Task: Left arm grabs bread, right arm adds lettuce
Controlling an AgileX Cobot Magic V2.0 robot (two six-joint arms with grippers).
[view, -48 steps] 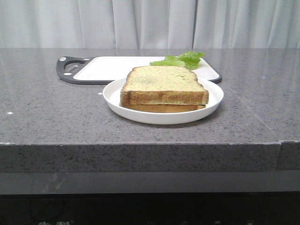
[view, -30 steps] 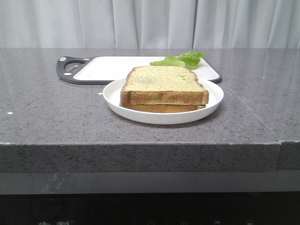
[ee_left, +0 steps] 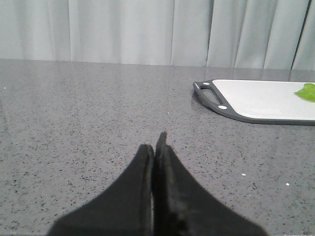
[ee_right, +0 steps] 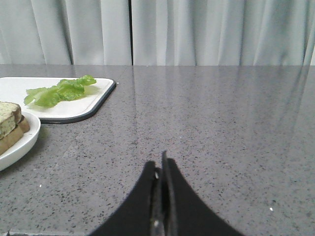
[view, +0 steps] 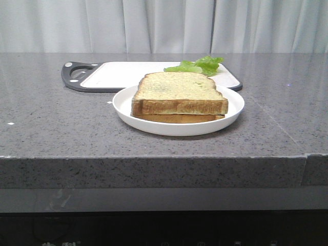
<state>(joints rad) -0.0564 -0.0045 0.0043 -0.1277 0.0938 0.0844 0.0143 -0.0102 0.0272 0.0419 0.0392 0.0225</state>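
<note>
The bread [view: 179,92], a thick toast slice with a golden-brown crust and greenish speckled face, lies on top of a thinner slice [view: 179,118] on a white plate [view: 233,110] in the front view. Its edge also shows in the right wrist view [ee_right: 9,118]. The lettuce [view: 197,65] lies on the white cutting board behind the plate, and shows in the right wrist view [ee_right: 61,91] and at the edge of the left wrist view [ee_left: 307,92]. My left gripper [ee_left: 155,142] is shut and empty, low over bare counter. My right gripper [ee_right: 158,162] is shut and empty over counter right of the plate.
A white cutting board [view: 123,74] with a dark rim and handle lies at the back of the grey stone counter [view: 51,128]. A pale curtain hangs behind. The counter's front edge runs across the front view. Neither arm shows in the front view.
</note>
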